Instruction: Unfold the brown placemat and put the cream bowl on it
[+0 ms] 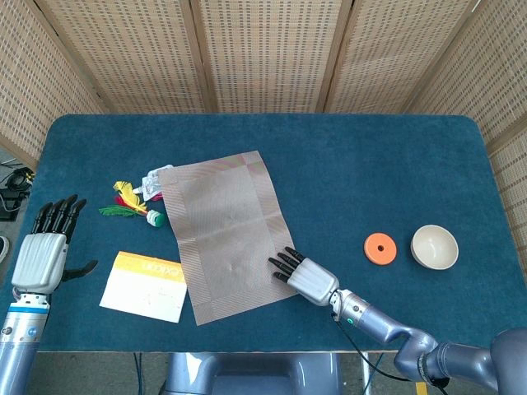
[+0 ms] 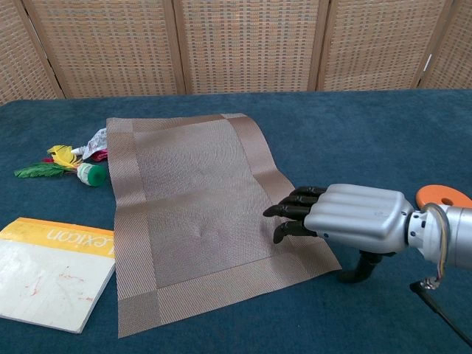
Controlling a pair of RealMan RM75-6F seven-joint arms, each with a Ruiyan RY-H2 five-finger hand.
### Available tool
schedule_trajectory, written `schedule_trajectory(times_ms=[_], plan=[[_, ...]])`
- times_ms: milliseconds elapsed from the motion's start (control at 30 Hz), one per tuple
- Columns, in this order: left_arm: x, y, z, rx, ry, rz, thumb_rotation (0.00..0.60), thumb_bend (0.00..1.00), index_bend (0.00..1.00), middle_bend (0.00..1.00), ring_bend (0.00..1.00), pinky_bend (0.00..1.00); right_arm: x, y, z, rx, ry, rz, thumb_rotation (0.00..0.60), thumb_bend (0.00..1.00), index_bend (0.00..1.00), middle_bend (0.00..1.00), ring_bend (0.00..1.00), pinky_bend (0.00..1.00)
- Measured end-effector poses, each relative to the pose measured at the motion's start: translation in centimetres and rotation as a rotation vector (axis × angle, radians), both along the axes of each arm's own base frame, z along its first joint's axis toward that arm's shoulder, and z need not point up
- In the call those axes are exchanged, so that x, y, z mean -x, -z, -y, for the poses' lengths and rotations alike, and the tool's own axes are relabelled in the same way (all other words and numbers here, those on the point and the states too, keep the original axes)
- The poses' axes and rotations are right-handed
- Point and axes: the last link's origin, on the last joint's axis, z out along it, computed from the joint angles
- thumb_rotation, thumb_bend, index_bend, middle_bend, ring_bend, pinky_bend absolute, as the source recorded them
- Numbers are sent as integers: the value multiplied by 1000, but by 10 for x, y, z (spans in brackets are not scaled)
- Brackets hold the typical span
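The brown placemat (image 1: 226, 234) (image 2: 192, 214) lies spread out flat on the blue table, slightly askew. My right hand (image 1: 300, 274) (image 2: 346, 217) lies palm down at the mat's near right corner. Its dark fingertips (image 2: 284, 221) reach over the mat's border and it holds nothing. The cream bowl (image 1: 434, 246) stands upright far to the right, well apart from the mat, and shows only in the head view. My left hand (image 1: 45, 251) hovers at the table's left edge, fingers straight and apart, with nothing in it.
An orange disc (image 1: 380, 246) (image 2: 442, 196) lies between the mat and the bowl. A yellow and white booklet (image 1: 144, 285) (image 2: 51, 273) sits by the mat's near left side. Colourful feather toys (image 1: 132, 202) (image 2: 66, 166) lie at the mat's far left corner.
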Motion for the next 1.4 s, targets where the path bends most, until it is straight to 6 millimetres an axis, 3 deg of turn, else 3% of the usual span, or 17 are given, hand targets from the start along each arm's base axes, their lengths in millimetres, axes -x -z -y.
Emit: schedule_trajectory(times_ms=[233,567,833,967,1133,1400], plan=[[1,-1,1,2,0,7,600,0,0,0,0,0,-3,5,5,12,5,1,600,6,231,0,0,0],[1,-2,1,4,3,14,600,0,0,0,0,0,-10,9,13,21,16,49,600,342,246,0,0,0],[0,-1,2,11,5,13,600,0,0,0,0,0,-17,7,14,15,3,85,600,366,254,0,0,0],[0,0,2,13,6,13,600,0,0,0,0,0,-17,6,15,15,4,92,600,431,270,0,0,0],[0,0,2,18,8,12,600,0,0,0,0,0,-17,5,15,16,1,90,600,536,373,0,0,0],[0,0,2,18,8,14,600,0,0,0,0,0,-16,5,14,8,-1,98,600,686,673,0,0,0]])
